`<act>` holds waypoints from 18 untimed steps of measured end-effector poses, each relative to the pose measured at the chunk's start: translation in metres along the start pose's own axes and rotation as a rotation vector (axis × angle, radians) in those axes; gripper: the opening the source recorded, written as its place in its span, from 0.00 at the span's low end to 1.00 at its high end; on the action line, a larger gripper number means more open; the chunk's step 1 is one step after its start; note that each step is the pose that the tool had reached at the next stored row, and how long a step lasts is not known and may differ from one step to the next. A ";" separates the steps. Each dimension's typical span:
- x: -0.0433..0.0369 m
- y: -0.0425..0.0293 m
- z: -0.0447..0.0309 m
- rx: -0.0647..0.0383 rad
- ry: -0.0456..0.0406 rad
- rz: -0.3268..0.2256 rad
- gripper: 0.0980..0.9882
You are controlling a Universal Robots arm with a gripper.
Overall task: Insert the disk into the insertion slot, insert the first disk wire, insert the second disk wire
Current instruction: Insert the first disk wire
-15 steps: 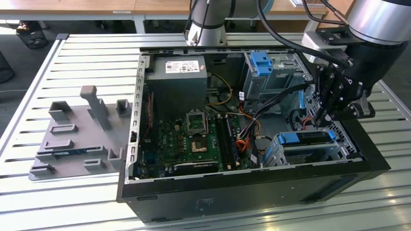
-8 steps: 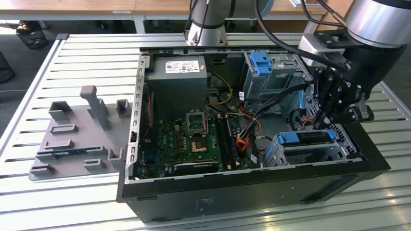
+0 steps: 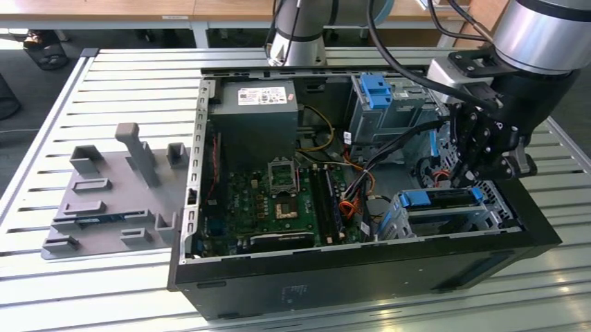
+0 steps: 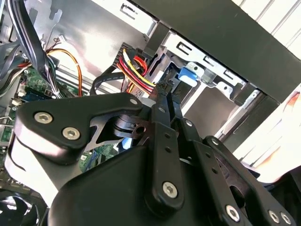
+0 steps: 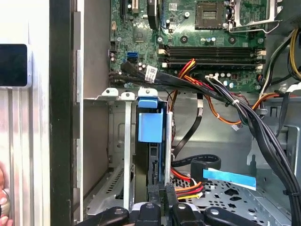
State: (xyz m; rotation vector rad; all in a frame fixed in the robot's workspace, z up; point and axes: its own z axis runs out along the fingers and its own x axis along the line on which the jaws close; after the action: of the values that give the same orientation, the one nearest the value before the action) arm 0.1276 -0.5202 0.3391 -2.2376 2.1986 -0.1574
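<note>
Gripper (image 3: 460, 181) hung over the grey insertion slot (image 3: 466, 220) at the exterior view's right, near corner of the open computer case (image 3: 369, 266), fingers (image 4: 160, 113) pinched on a black plug (image 4: 162, 88), blue-framed disk (image 3: 430, 198) sat inside the slot.

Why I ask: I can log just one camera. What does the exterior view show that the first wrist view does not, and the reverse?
The exterior view adds the grey fixture on the table beside the case, the power supply, and the arm above the slot. The first wrist view adds a blue-labelled flat cable and red-and-yellow wires next to the gripper. Both share the motherboard, the disk sitting in the slot with its blue caddy showing, and the gripper close by it.
</note>
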 end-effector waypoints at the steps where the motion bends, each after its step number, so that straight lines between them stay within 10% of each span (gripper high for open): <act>1: 0.0000 0.0000 0.0000 0.000 0.0001 0.000 0.07; 18: 0.0037 0.0030 0.0036 0.003 -0.0005 -0.005 0.07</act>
State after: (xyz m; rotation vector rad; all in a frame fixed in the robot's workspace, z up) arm 0.1250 -0.5241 0.3356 -2.2419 2.1907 -0.1602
